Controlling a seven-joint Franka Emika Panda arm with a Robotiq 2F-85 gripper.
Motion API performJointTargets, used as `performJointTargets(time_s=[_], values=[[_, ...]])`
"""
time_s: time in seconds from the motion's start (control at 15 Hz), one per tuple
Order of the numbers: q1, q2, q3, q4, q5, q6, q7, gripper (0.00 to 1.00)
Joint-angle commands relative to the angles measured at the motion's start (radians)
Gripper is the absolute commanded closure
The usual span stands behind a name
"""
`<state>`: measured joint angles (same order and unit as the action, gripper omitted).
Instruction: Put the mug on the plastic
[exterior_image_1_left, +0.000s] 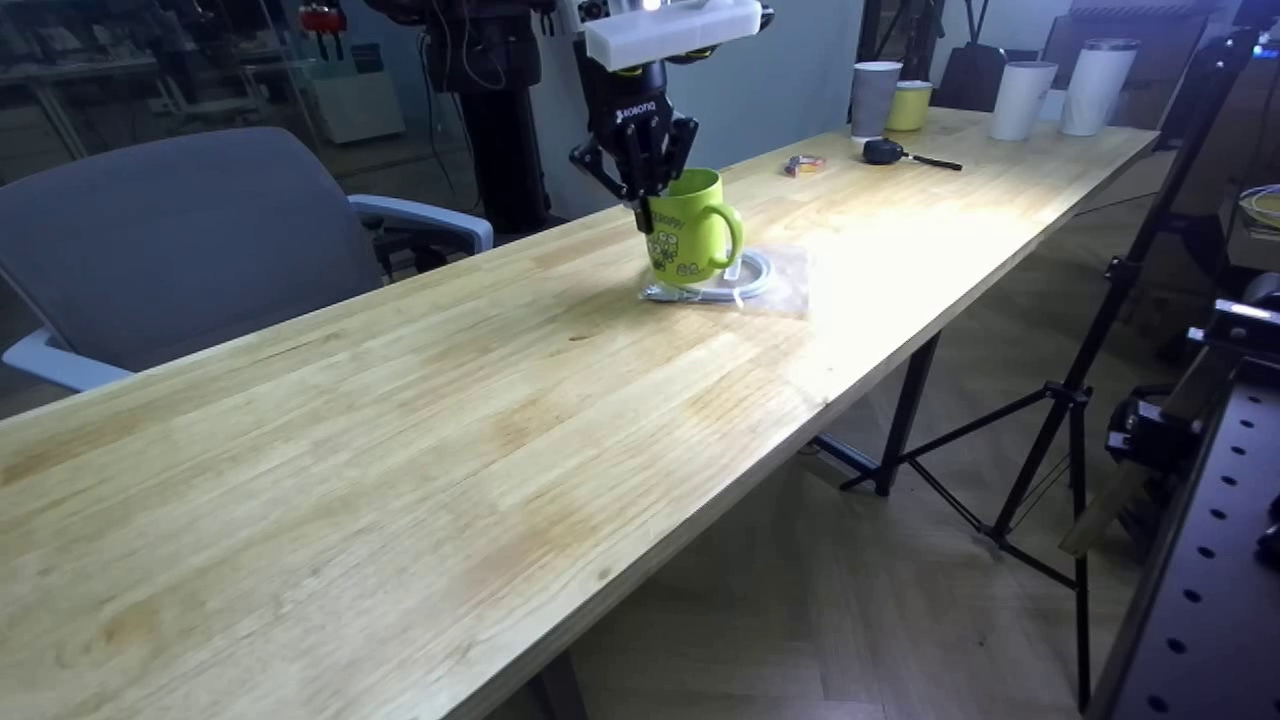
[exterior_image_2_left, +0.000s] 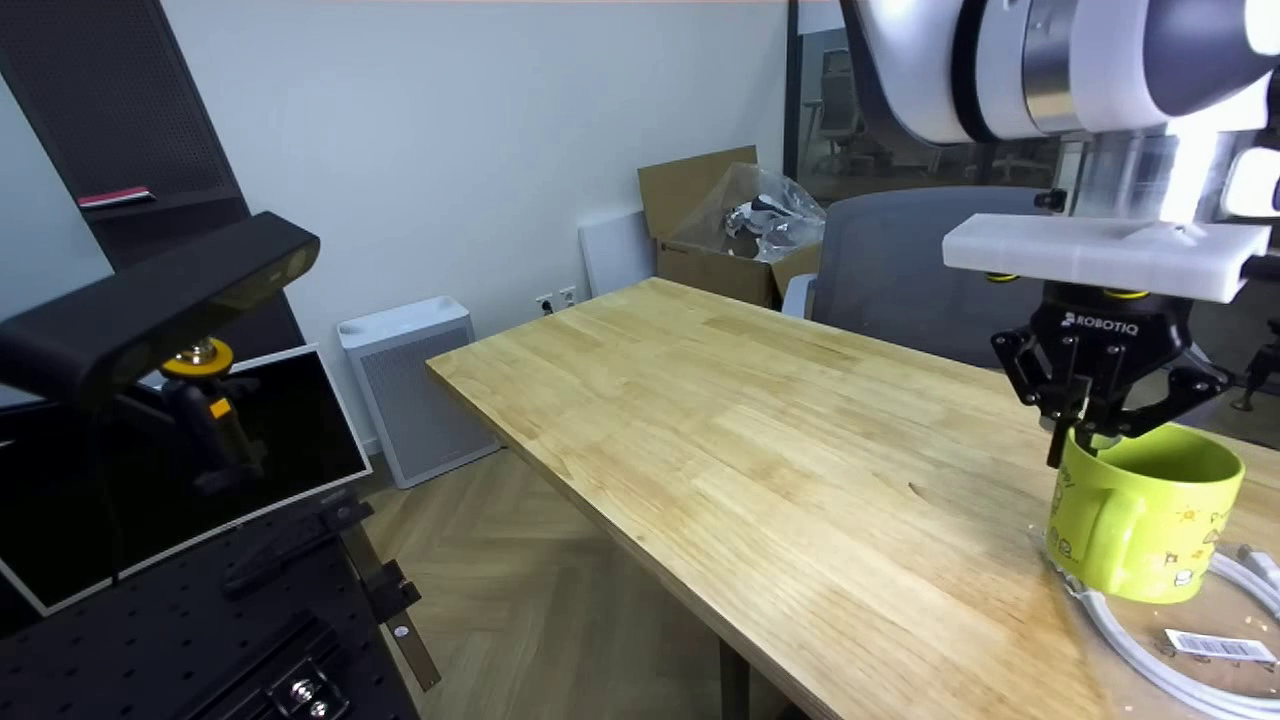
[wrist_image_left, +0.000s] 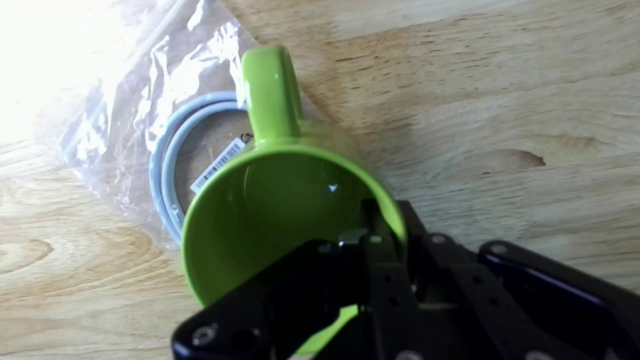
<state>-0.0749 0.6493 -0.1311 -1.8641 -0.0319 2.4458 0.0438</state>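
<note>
Wrist view — coil (wrist_image_left: 168, 167) inside plastic (wrist_image_left: 131, 147)

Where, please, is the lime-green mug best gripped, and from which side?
Probably the rim of the lime-green mug, from above, clear of the handle: the mug opens upward and is thin-walled, so the gripper can straddle that edge, as here.
</note>
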Motion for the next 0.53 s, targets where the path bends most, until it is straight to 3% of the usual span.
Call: performJointTargets(time_s=[0.0, 0.47], values=[[-0.025, -0.069, 0.025, -0.074, 0.045, 0.022, 0.003, 0.98], [-0.050, -0.070, 0.012, -0.093, 0.051, 0.046, -0.015, 0.98]])
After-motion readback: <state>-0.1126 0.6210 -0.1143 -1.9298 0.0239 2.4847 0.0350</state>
